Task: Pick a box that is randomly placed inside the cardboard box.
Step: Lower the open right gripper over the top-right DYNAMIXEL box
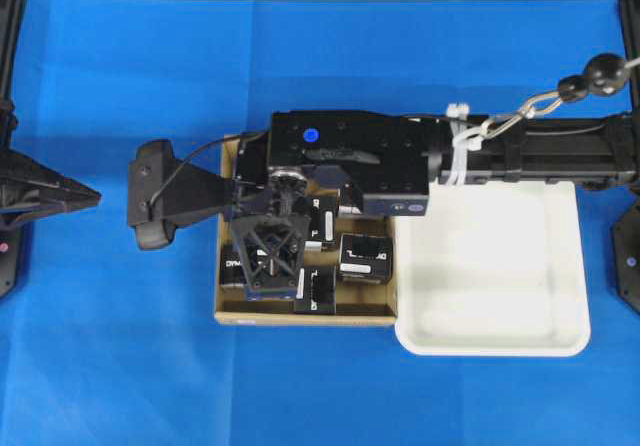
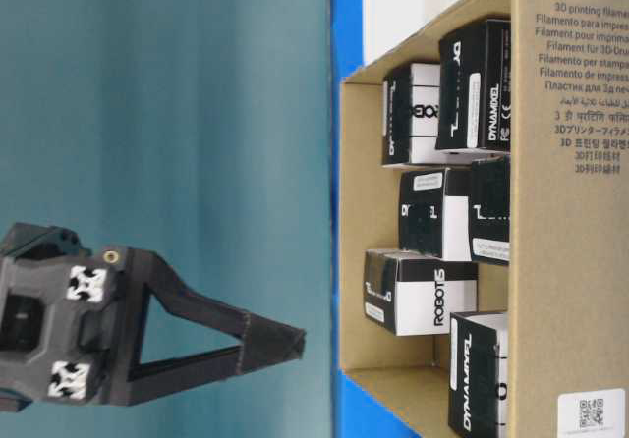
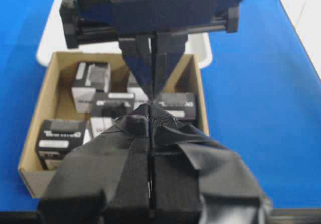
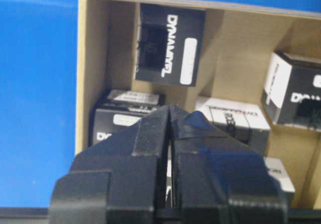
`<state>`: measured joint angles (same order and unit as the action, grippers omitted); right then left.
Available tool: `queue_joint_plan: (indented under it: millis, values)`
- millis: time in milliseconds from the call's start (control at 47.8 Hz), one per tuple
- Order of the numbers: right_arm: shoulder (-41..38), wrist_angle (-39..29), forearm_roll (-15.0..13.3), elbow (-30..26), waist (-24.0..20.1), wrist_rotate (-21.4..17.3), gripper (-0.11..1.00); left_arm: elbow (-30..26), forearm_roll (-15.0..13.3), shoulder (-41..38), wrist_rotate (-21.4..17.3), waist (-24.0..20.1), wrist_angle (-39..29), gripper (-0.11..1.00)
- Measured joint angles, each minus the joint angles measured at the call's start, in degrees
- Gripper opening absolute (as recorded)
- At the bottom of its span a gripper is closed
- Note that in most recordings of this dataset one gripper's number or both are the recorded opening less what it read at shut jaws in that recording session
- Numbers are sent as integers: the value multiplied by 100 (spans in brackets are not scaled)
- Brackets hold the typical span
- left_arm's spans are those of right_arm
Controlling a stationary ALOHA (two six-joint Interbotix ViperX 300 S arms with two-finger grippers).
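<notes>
On the blue cloth (image 1: 120, 366), largest thing first? (M)

White tray (image 1: 490, 348), to the side of the right gripper (image 4: 170, 108), touching the cardboard box (image 1: 300, 316) along one wall. The right arm (image 1: 540, 151) passes over the tray's far edge. (K)

And the cardboard box itself? (M)

Directly under the right gripper. Low walls, open top, several black cartons inside. The gripper points down into it and leans toward one wall. (K)

Jaw state, right? (M)

Fingers pressed nearly together, only a thin slit between them, nothing held. The tips are above the cartons; I cannot tell whether they touch one. (K)

Left gripper (image 1: 90, 196)? (M)

Well off to the side of the cardboard box, over bare cloth, pointing level toward it. Fingers closed to a point, nothing held. (K)

Where is the box (image 4: 170, 45)? (M)

In the right wrist view, ahead of the right fingertips and a touch left, against the far wall by the far left corner. Clear of the fingers. (K)

Orientation? (M)

Flat, lettered face up. DYNAMIXEL runs along the line leading away from the gripper, parallel to the left wall. White patch on the side toward the box's middle. Top looks close to square; long axis not certain, if any it follows the lettering. (K)

Neighbours? (M)

One carton (image 4: 125, 116) just left of the fingers, one (image 4: 230, 121) just right, another (image 4: 293, 91) farther right. (K)
</notes>
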<state>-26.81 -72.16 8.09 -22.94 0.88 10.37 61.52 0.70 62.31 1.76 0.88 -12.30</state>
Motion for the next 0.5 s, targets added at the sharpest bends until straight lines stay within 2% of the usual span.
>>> queue_joint_plan:
  millis: [125,167,397,460,502]
  values:
    - [-53,18,0,0,0,255,22,0,0,0,9,-9,-9,-7]
    - [-70,26,9,0,-9,308,29,0,0,-9,9,0,-9,-7]
    - [-193,97,35,9,18,79,92,0,0,0,18,0,-9,-7]
    - [-237,220,35,53,26,-53,99,0,9,0,18,0,0,-7]
    - [-264,316,35,88,26,-105,100,0,9,0,18,0,-9,-7]
